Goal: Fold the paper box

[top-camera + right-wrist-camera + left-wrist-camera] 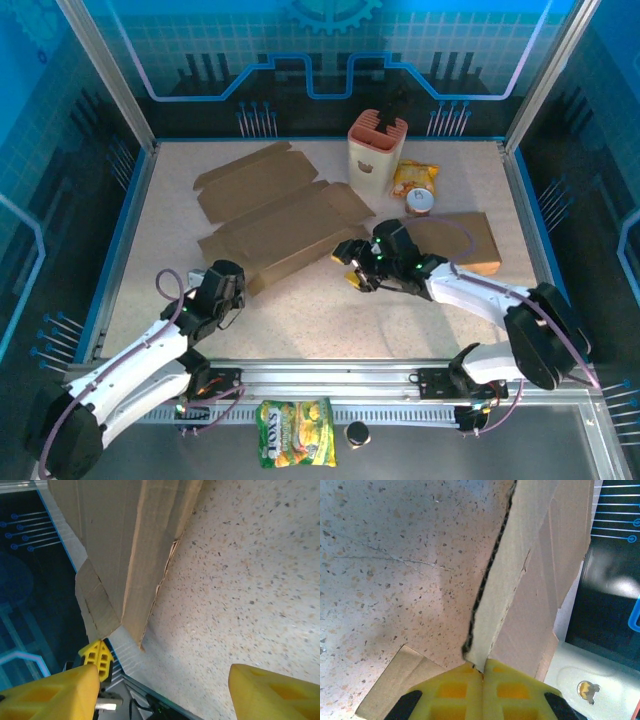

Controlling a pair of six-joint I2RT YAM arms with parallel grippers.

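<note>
With the left gripper (482, 674) pinching the flat brown cardboard box blank (270, 225), hold firm and set your spread right gripper (162, 687) on the opposite flap

White arms (130, 365) with black joints — a purple cable (165, 290) looping behind the left claw (482, 672); yellow gridded fingers (455, 692); green lights (418, 268) behind the right claw (356, 270).

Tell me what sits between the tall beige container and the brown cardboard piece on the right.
A yellow snack packet and a small round jar sit between the container and the cardboard piece, as the top view shows.
</note>
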